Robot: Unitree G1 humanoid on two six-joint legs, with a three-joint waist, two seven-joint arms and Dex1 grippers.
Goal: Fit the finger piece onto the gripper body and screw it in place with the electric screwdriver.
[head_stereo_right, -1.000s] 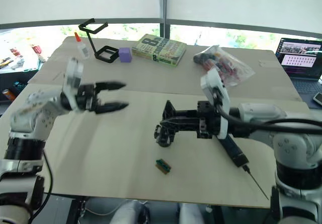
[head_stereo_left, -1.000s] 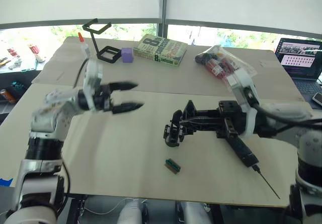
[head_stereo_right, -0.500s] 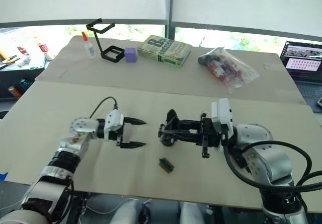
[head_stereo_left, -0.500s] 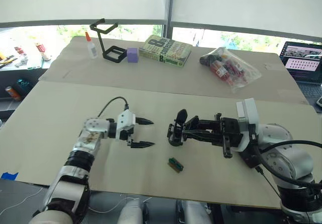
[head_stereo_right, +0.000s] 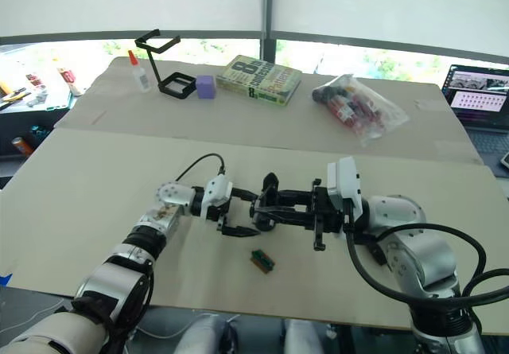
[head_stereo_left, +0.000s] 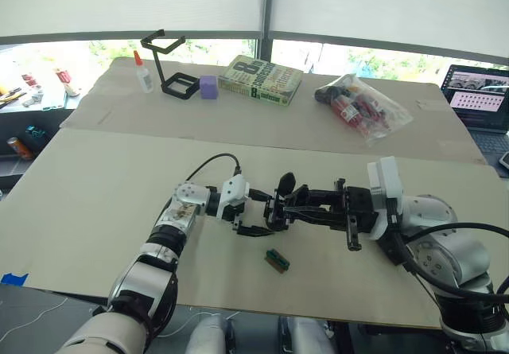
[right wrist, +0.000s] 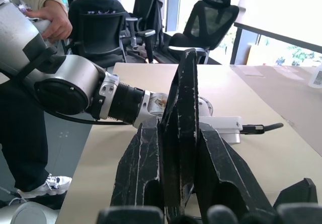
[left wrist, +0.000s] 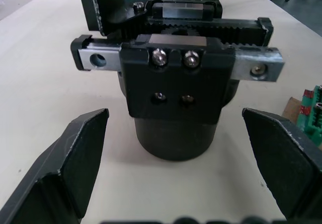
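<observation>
Since half a second ago the left gripper [head_stereo_left: 258,213] has reached right, its open fingers now flanking the gripper body [left wrist: 173,90], which stands mid-table. From the opposite side the right gripper [right wrist: 180,148] is clamped on an upright black piece that looks like its finger. A small green-and-brown block [head_stereo_left: 276,260] lies just in front. Far back lie a book [head_stereo_left: 261,79] with a large "8", a wire stand [head_stereo_left: 171,64], a purple cube [head_stereo_left: 210,87] and a glue bottle [head_stereo_left: 143,71].

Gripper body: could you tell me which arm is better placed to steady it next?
Left, probably. The open left gripper already straddles the gripper body, while the right gripper is shut on the finger piece.
</observation>
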